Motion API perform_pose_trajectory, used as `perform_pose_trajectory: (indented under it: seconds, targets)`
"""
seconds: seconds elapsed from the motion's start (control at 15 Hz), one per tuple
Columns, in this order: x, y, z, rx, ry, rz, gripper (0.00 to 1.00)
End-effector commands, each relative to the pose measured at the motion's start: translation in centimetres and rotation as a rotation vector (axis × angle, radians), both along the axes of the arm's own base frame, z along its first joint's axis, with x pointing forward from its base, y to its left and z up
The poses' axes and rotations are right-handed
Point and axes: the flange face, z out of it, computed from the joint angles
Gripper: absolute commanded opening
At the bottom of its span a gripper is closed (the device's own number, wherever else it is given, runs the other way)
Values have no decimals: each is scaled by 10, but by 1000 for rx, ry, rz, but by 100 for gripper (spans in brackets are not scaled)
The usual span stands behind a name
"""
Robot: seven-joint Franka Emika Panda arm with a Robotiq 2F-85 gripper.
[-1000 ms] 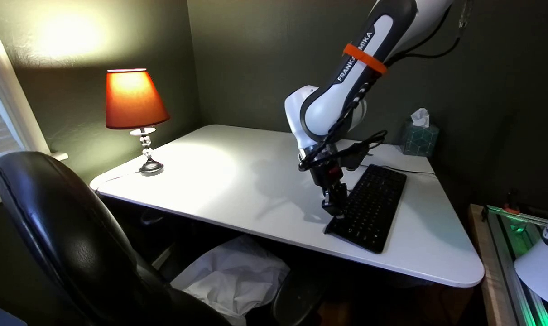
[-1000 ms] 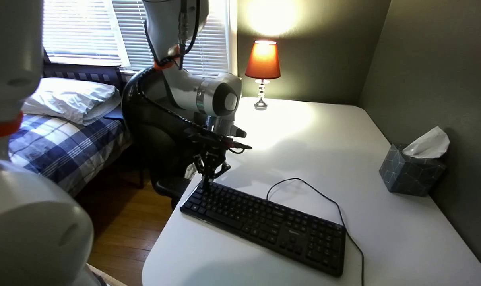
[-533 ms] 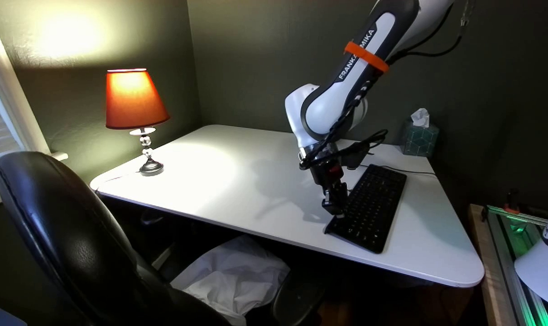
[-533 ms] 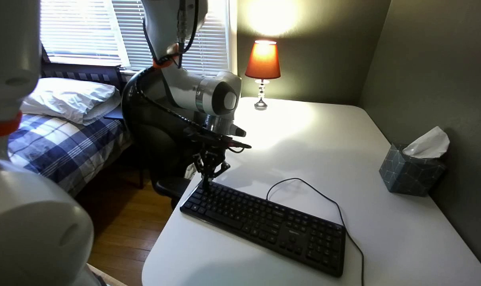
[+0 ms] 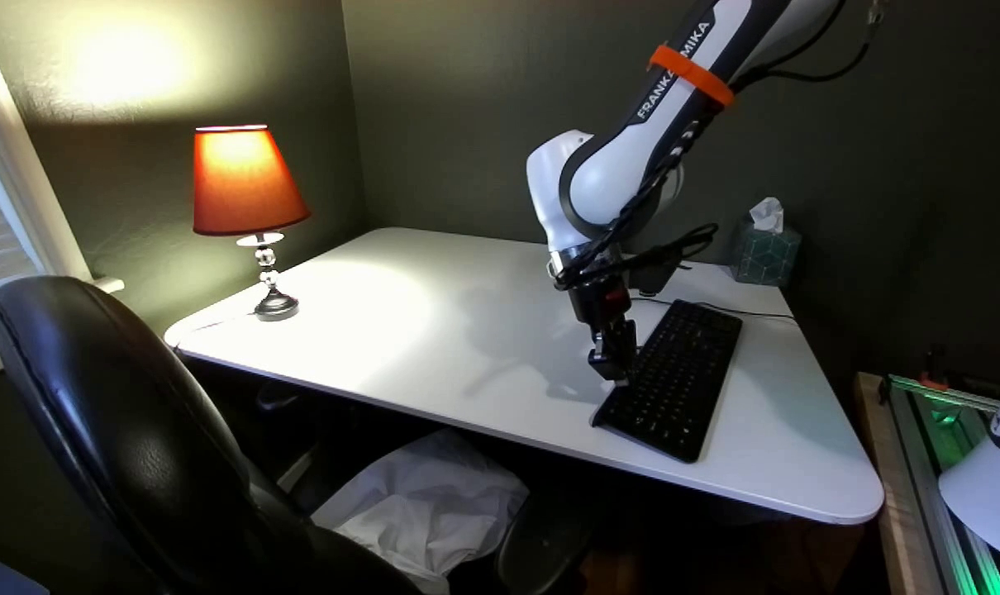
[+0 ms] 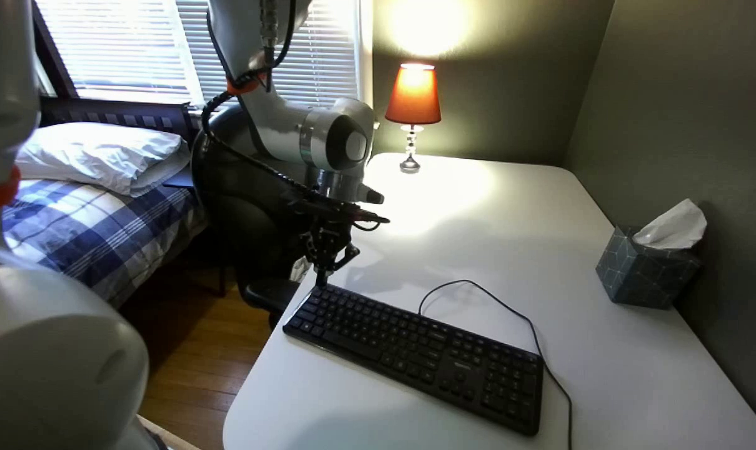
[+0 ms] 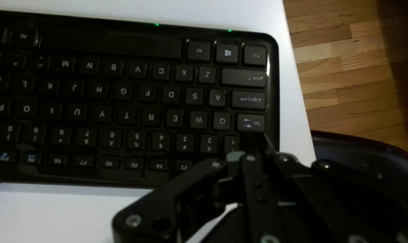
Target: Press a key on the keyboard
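Note:
The black keyboard [image 5: 688, 372] lies flat on the white desk. It also shows in an exterior view [image 6: 415, 357] with its thin dark cable [image 6: 509, 307]. In the wrist view the keyboard [image 7: 136, 91] appears upside down, keys readable. My gripper [image 7: 256, 137] has its fingertips together with nothing seen between them. In the wrist view the tips are over the keyboard's corner, beside the Tab key [image 7: 251, 123] and the 1 key [image 7: 231, 144], hiding the corner keys. The gripper [image 5: 621, 378] points down at that end in both exterior views [image 6: 321, 282]. I cannot tell whether the tips touch.
The desk [image 5: 434, 330] holds a lit orange lamp [image 5: 248, 182] and a tissue box [image 6: 646, 269]. A black office chair [image 5: 120, 430] stands at the desk's edge. The desk edge [image 7: 300, 101] is close to the keyboard's end.
The arm and gripper have risen a little in both exterior views in the last half second. The fingertips are higher relative to the keyboard's end. The keyboard has not visibly moved.

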Motion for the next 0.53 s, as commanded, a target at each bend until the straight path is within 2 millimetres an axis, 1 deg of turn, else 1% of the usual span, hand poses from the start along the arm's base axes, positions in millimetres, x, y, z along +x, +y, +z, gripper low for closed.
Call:
perform_pose_trajectory:
  seconds: [0.0, 0.47]
  targets:
    - [-16, 0, 18, -18, -48, -38, 38]
    - [-37, -14, 51, -50, -138, -124, 89]
